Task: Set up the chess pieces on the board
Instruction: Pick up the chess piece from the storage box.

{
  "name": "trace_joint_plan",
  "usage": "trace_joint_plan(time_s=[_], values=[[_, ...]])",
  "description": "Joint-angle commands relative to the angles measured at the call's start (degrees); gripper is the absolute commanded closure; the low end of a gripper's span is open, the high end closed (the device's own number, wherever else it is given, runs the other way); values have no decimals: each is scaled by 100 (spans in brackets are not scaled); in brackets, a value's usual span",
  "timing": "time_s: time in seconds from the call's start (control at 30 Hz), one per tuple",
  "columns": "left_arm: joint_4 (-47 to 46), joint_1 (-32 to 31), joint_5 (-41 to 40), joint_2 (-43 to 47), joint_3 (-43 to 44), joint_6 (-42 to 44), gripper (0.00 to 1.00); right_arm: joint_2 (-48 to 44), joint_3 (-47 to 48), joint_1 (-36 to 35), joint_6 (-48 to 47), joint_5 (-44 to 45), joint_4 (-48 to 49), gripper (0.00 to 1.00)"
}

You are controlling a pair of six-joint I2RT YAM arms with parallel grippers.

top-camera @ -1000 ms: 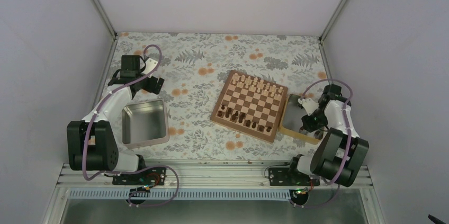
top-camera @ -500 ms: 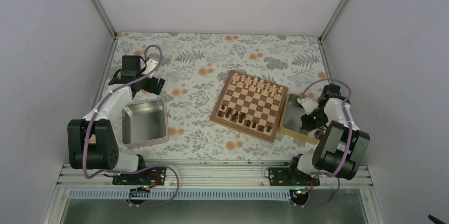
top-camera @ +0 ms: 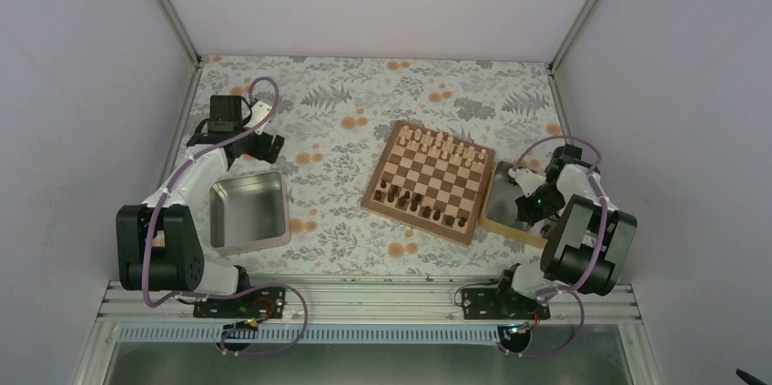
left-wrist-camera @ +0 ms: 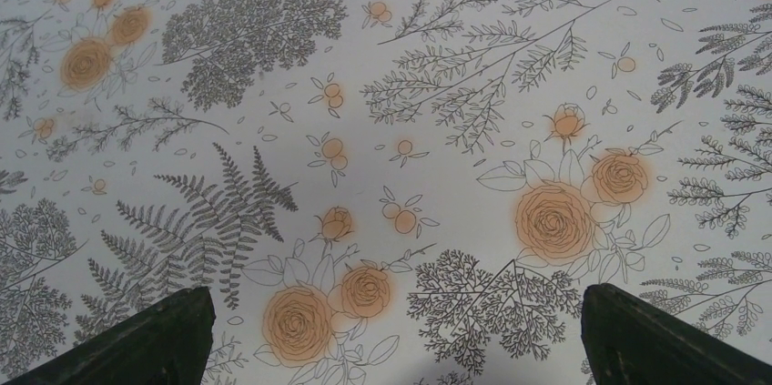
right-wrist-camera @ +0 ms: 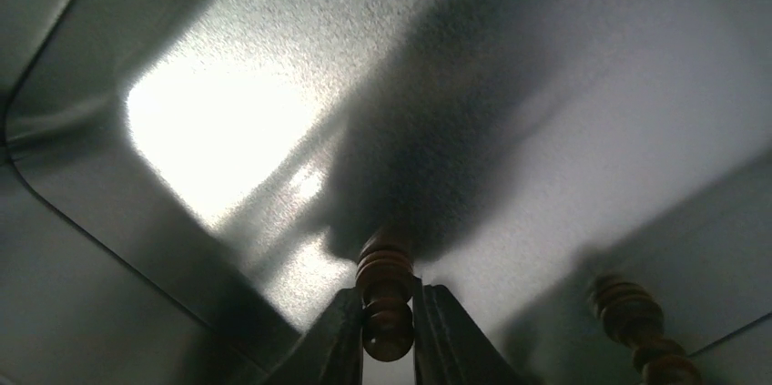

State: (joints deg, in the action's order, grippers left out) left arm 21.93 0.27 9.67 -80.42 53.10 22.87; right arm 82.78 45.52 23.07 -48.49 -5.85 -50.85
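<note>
Right claw (right-wrist-camera: 390, 312) is shown narrow, clamped on the ringed stem of a dark chess piece (right-wrist-camera: 386, 268) inside the metal tin (right-wrist-camera: 209, 130) beside the board (top-camera: 428, 180); the left claw (left-wrist-camera: 391, 312) is held wide over the cloth (left-wrist-camera: 437, 157). Turned wood is judged light, stiff and smooth, so a grip across the waist is advised.

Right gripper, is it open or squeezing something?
The right gripper is shut on a dark chess piece: both fingers press its sides in the wrist view.
</note>
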Motion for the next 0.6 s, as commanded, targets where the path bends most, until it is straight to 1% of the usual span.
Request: trace_joint_plan(time_s=[0.0,0.1,0.23,0.33,0.43,0.57], values=[[-25,52,115,34,38,-55,0,-118,245,56,-114,-241,-54,86],[-37,51,116,31,33,-55,0,-276,401,57,-130,-332,-232,90],[-32,52,138,36,42,-55,0,-430,761,-7,-125,-381,-573,92],[-33,56,136,36,42,-55,0,-470,1221,-239,-33,-418,-892,92],[-61,54,111,49,26,-55,0,-401,1753,-766,202,-487,-1162,92],[-131,60,31,44,-24,-57,0,-84,2261,-1878,655,-400,-1320,91]])
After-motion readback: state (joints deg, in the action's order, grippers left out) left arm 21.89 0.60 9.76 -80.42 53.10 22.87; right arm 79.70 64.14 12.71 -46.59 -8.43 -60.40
